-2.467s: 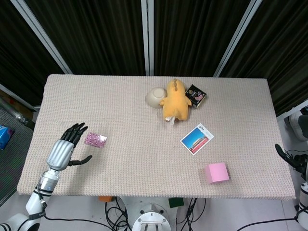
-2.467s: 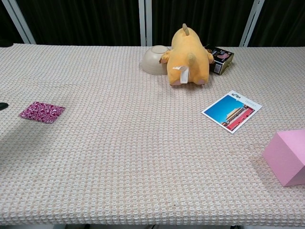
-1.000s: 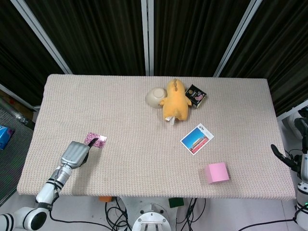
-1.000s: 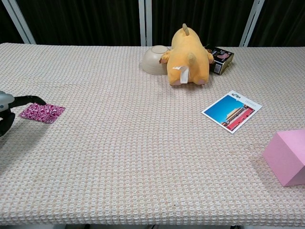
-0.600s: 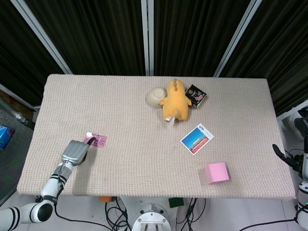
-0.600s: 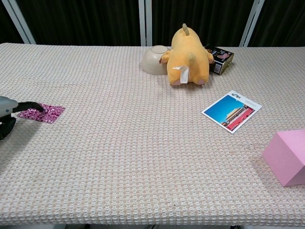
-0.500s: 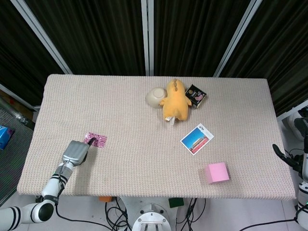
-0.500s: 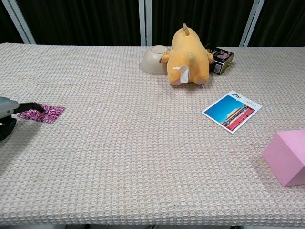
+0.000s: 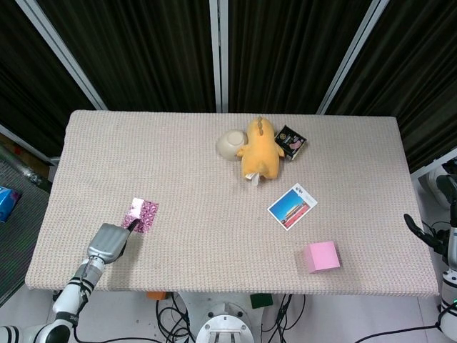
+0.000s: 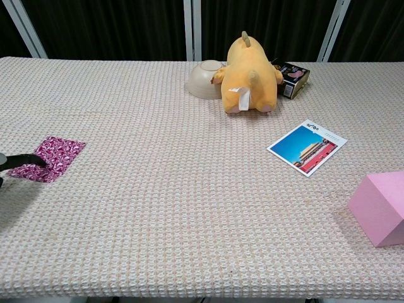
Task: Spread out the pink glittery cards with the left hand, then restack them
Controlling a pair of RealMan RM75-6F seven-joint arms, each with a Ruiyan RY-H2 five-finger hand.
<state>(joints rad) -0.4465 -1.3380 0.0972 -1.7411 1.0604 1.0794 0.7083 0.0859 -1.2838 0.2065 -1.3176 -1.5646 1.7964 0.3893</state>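
Left hand moves at a tilt near the table's front-left edge, one fingertip pressing the pink glittery cards — likely to drag them into a fan. Right hand idle off-table, fingers spread, holding nothing.

the table is being lit evenly and brightly from above in both views, while the curtains behind are being left almost black. short, soft shadows are being cast beside the plush toy and the pink block. a small white glint is being thrown off the glittery cards in the head view. both pictures are being rendered sharply, without motion blur.
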